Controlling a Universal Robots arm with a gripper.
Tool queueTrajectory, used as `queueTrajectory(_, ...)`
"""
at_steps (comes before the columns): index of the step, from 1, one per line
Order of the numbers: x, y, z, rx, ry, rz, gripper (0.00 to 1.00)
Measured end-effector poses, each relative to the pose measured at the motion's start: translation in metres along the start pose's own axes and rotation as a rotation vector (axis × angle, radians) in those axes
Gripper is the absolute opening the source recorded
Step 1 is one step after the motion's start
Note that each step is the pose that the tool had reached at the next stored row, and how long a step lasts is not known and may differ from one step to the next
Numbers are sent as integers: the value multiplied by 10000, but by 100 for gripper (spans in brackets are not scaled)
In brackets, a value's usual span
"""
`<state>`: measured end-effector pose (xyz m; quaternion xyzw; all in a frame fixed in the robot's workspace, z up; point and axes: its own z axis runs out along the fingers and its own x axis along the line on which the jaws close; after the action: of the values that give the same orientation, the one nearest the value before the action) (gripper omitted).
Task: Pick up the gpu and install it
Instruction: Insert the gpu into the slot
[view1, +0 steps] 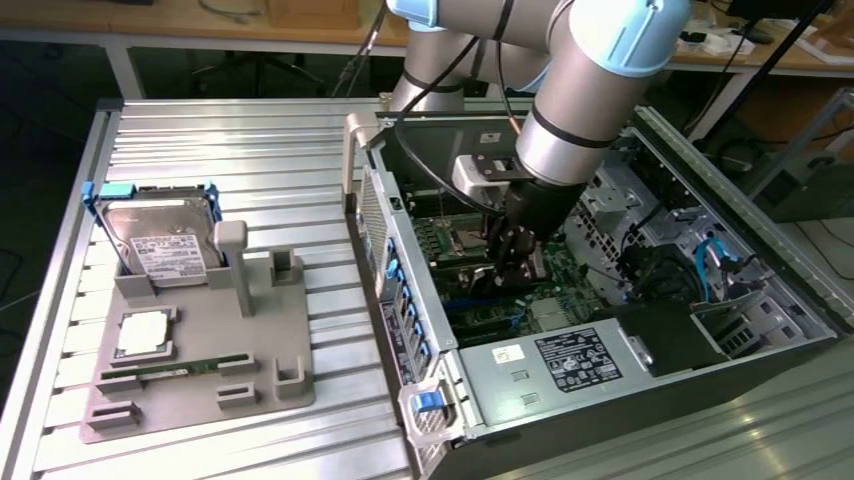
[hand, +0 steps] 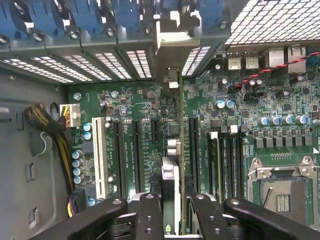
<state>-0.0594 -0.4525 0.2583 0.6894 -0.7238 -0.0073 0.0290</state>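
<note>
Wrist view is looking straight down into the open computer case, where the tool (hand: 172, 217) is clamping its two black fingers (hand: 150, 215) on either side of the gpu (hand: 171, 165). The gpu is standing edge-on over the motherboard (hand: 135, 105), with its pale bracket (hand: 172, 42) sitting up against the rear wall (hand: 100, 20) and its blue clips. Room is tight: black slots (hand: 136, 150) are lying just beside the gpu on one side and memory slots (hand: 225, 160) on the other, while the processor socket (hand: 282, 190) and a yellow-and-black cable bundle (hand: 45, 125) are staying well apart. Whether its lower edge is touching a slot I cannot tell.

Exterior view is showing the arm (view1: 587, 90) reaching steeply down from above into the case (view1: 400, 300), the tool (view1: 514, 265) hanging deep between the side walls. On the desk (view1: 227, 150) towards the exterior view's left, a hard drive (view1: 160, 245) is resting on a grey tray (view1: 200, 390).
</note>
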Motion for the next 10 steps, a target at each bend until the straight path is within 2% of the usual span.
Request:
queueTrajectory(4, -26, 0, 15, 6, 1, 1, 27)
queueTrajectory(7, -26, -1, 58, 67, 6, 3, 27)
queueTrajectory(10, -28, 0, 49, 66, -13, 3, 27)
